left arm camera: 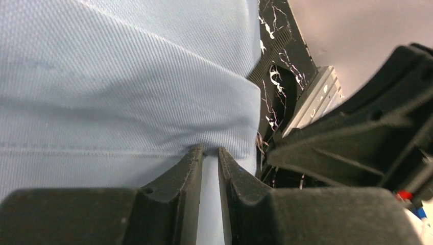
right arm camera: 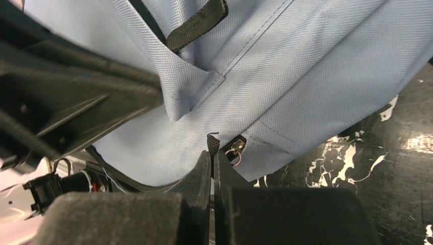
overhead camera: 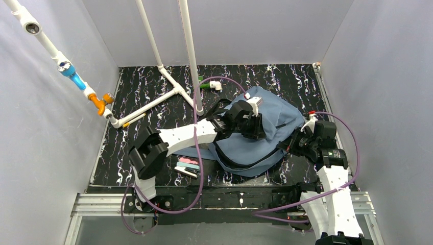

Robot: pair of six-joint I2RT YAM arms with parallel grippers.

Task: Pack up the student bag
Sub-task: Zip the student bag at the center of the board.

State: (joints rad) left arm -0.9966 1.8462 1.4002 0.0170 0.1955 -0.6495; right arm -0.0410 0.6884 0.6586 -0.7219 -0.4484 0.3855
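Observation:
The slate-blue student bag (overhead camera: 270, 122) lies on the black marbled table right of centre, with black webbing straps across it. My left gripper (overhead camera: 254, 121) reaches over the bag's top. In the left wrist view it (left arm camera: 211, 150) is shut on a pinched fold of the bag's blue fabric (left arm camera: 127, 87). My right gripper (overhead camera: 294, 144) is at the bag's right edge. In the right wrist view it (right arm camera: 213, 153) is shut on a black zip pull tab (right arm camera: 212, 143), next to a small metal ring (right arm camera: 236, 150) on the bag (right arm camera: 286, 76). The bag's inside is hidden.
Several small flat items, pink, teal and white-black (overhead camera: 187, 166), lie by the bag's near-left corner. A white pipe frame (overhead camera: 168, 94) stands at the back left, with a yellow pencil (overhead camera: 134, 120) beside it. A green-and-white object (overhead camera: 209, 85) lies at the back. Purple cables (overhead camera: 199, 168) loop around the arms.

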